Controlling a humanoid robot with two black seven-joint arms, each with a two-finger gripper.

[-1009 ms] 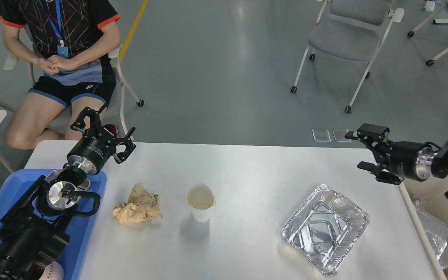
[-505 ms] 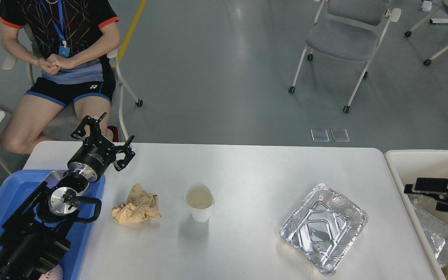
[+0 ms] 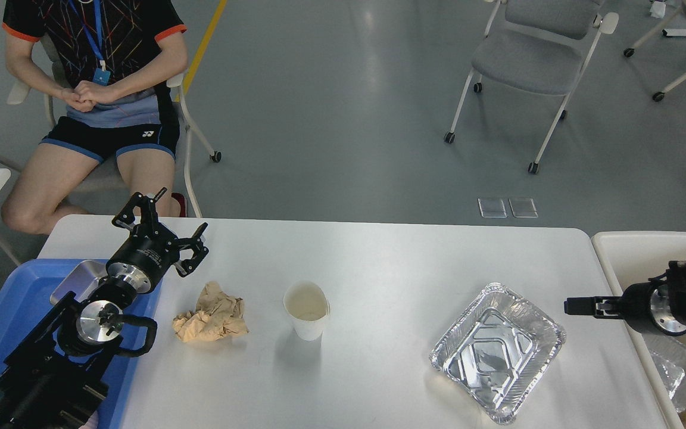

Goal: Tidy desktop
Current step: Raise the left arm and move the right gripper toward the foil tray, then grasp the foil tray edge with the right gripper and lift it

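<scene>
Head view shows the left gripper point(image 3: 167, 229) spread above the far-left desktop point(image 3: 379, 262), holding nothing; crumpled paper point(image 3: 210, 314), a cup point(image 3: 306, 310) and a foil tray point(image 3: 497, 351) follow rightward. Whether the right gripper point(image 3: 581, 307) is spread, I cannot tell; it should approach the foil tray's rim level.

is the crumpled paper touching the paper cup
Apart. The head view shows a clear strip of bare white desktop between the crumpled brown paper and the paper cup, which stands upright to its right.
</scene>
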